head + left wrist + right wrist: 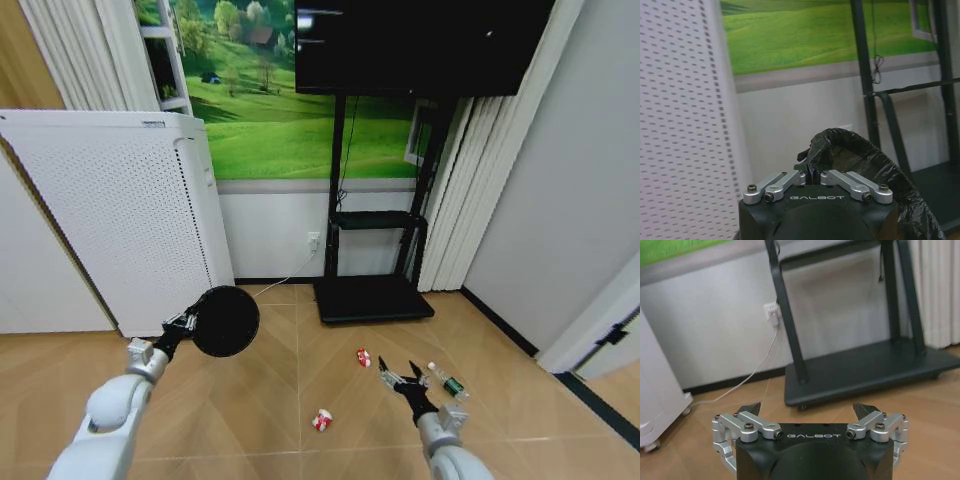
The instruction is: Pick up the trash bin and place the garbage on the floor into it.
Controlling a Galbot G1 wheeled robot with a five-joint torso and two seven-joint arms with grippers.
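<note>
Currently left gripper point(184, 323) is clamped on the rim of the bin point(226, 321), held off the floor with its mouth tilted sideways. Right gripper point(399, 380), jaws apart, hangs above the floor between one red scrap point(364, 357) and the green bottle point(447, 382); another scrap point(322, 420) lies nearer. Risk: the thin rim pinch may slip, or dropped litter may miss the tilted mouth.

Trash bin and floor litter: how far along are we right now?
Done: the left end effector is shut on the rim of the trash bin, which is held up off the floor. In hand: the right end effector hangs open above the floor litter. Left: two red-and-white scraps and the green bottle all lie on the floor, none in the bin yet.
</note>
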